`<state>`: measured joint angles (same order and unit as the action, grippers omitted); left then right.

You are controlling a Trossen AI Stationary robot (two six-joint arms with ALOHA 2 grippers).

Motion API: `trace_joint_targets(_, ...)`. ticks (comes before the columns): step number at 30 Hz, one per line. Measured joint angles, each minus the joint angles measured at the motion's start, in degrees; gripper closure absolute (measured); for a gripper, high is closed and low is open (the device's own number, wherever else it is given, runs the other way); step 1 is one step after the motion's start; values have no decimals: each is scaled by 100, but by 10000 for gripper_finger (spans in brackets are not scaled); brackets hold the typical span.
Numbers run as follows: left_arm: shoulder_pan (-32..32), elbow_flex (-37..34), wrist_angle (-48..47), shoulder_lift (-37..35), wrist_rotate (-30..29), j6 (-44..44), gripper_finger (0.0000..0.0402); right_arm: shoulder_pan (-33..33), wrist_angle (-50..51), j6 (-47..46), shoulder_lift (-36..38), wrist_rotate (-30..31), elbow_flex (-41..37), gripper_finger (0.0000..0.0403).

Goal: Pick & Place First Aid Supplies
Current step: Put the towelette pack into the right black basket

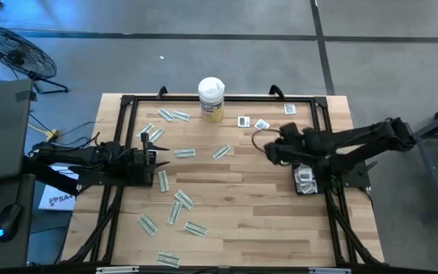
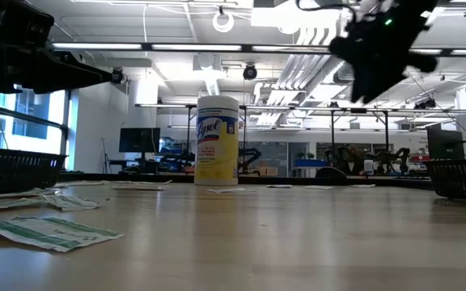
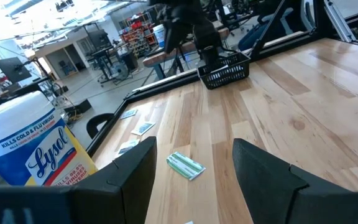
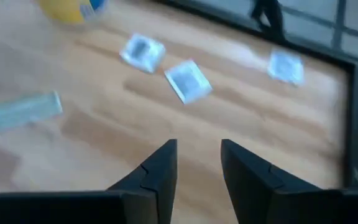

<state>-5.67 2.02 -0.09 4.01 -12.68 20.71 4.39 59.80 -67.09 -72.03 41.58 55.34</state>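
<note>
Right gripper hung empty, fingers slightly spread, near the desk's right edge beside the basket, probably lining up the white squares.

Ahead of me a yellow-labelled Lysol canister stood upright at the wooden table's twelve o'clock edge, a black mesh basket sat at three o'clock.
</note>
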Motion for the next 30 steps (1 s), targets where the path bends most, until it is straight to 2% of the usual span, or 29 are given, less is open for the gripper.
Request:
trace_joint_targets(6,2,0,2,0,0,1,195,-1296,-2433,1433,-2,-203,-889,258)
trace_joint_targets(10,0,0,1,0,0,1,195,-2233,-3635,2065,-2,-227,-1516,220)
trace_joint_targets(13,2,0,2,-2,0,0,195,-2909,-4355,2415,-41,-530,-1851,206)
trace_joint_targets(19,1,0,0,-1,0,2,195,-3893,-4630,2491,-676,-909,-1876,212)
trace_joint_targets(27,1,0,0,0,0,0,195,-4681,-4748,2700,-1998,-1064,-1286,215)
trace_joint_targets(30,0,0,2,-2,0,1,195,-5006,-4756,2583,-2394,-1328,-1073,215)
